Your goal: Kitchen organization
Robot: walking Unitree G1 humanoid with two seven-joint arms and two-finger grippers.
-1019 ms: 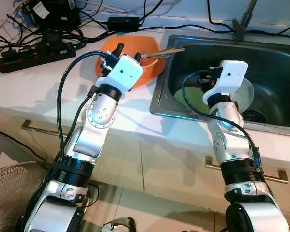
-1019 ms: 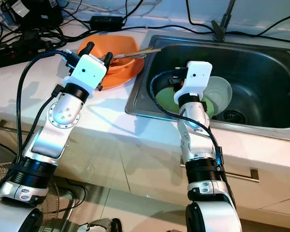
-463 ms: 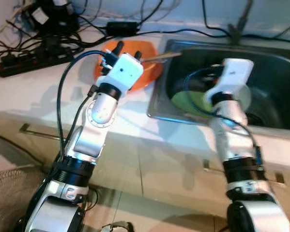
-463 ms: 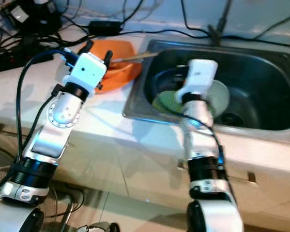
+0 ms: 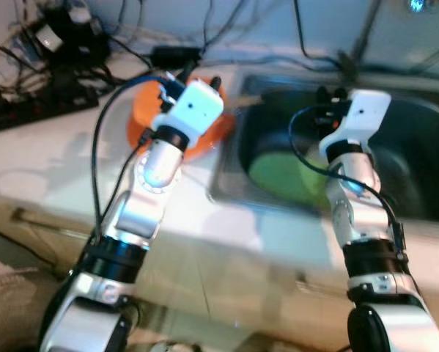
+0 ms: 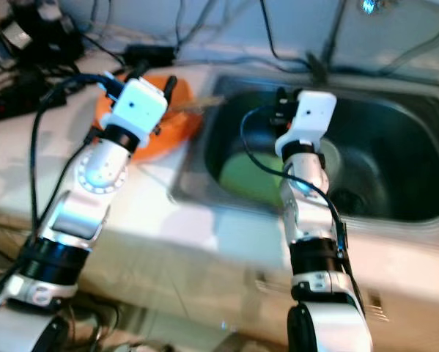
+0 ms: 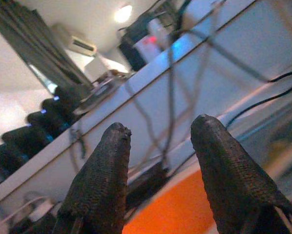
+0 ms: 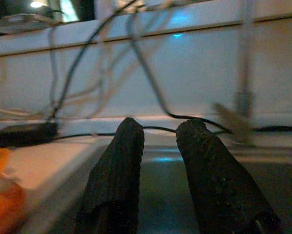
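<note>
both arms are lifting while the view blurs, the open left hand [image 5: 196,78] rising over the orange bowl [image 5: 142,117], the empty right hand [image 8: 158,141], fingers slightly parted, above the sink [image 6: 395,213], so nothing is being grasped yet

A home kitchen: steel sink [image 5: 417,213] sunk into a pale countertop [image 5: 50,176], cupboard fronts [image 5: 226,279] below, green plate [image 5: 278,176] in the basin, orange bowl [image 5: 142,121] beside it, tangled cables and a power strip [image 5: 28,110] along the wall.

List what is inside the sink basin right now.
Inside the sink lies a green plate, with a pale translucent bowl beside it. The right arm covers where they meet, so overlap is unclear. The right claw hovers above the basin; blur hides smaller items.
</note>
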